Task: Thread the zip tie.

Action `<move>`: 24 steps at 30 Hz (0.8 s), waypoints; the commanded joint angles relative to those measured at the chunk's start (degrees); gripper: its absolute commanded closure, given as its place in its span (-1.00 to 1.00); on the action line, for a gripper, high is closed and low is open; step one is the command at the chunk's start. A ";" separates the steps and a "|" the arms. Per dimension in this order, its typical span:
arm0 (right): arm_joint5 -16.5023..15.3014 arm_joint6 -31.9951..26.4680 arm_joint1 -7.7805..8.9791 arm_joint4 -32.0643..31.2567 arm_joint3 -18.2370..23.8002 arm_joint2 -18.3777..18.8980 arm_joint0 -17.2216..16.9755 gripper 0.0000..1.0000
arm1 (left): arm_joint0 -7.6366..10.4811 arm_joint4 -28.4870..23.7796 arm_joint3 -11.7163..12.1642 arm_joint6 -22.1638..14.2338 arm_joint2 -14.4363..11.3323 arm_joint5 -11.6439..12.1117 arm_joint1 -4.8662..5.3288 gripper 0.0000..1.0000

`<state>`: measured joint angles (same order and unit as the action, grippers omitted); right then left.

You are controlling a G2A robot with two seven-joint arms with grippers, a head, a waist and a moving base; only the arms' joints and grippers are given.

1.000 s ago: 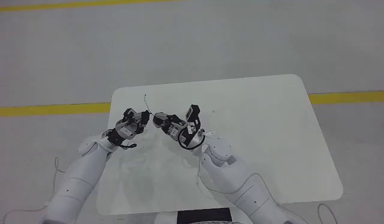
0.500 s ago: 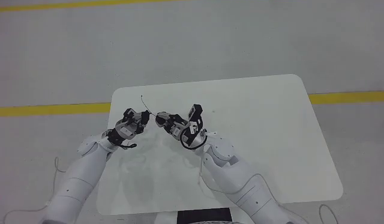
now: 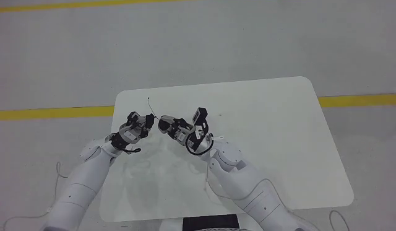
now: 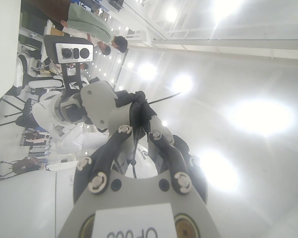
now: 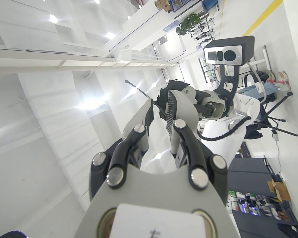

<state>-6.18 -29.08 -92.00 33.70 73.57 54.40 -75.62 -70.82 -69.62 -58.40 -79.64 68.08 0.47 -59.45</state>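
Shifted since half a second earlier: the free end of the zip tie (image 5: 139,90) has swung a trifle back toward the right claw's side. Both claws sit much where they were a second earlier.
Zip tie, position: a thin black strap held up off the table, at the meeting point of the two claw tips. One end sticks out beyond the tips, away from both wrists. In the left wrist view a further length runs back from the tips toward the left claw's palm.
Left claw (image 4: 140,110): narrow, its dark pads closed on the strap.
Right claw (image 5: 160,111): tip to tip with the left claw, with the strap crossing its mouth. Whether it clamps the strap or merely brackets it cannot be told.
Done so far (judged): the strap is lifted and both claws are brought to it, so the two ends are within reach of each other.
Not settled: no closed loop shows. Whether the tail has entered the head is hidden behind the claw tips.
Left to do (judged): seat the tail in the head, if it is not yet in, then draw it through.
Table (image 3: 278,107): white with rounded corners, lying below both claws.
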 commanded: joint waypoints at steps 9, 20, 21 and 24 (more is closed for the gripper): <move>-0.90 0.27 0.12 -0.22 -0.02 -0.47 0.22 1.00 | 0.00 0.00 0.00 0.00 0.00 0.00 0.00 1.00; -0.98 1.43 0.49 -1.46 0.16 -0.38 0.06 1.00 | 0.00 0.00 0.00 0.00 0.00 0.00 0.00 1.00; -0.95 1.43 0.54 -1.46 0.21 -0.33 0.04 1.00 | 0.00 0.00 0.00 0.00 0.00 0.00 0.00 1.00; -0.91 1.34 0.68 -1.57 0.30 -0.10 0.01 1.00 | 0.00 0.00 0.00 0.00 0.00 0.00 0.00 1.00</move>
<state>-7.11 -27.71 -91.35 32.15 73.86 54.24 -75.60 -70.82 -69.62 -58.40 -79.64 68.08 0.47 -59.45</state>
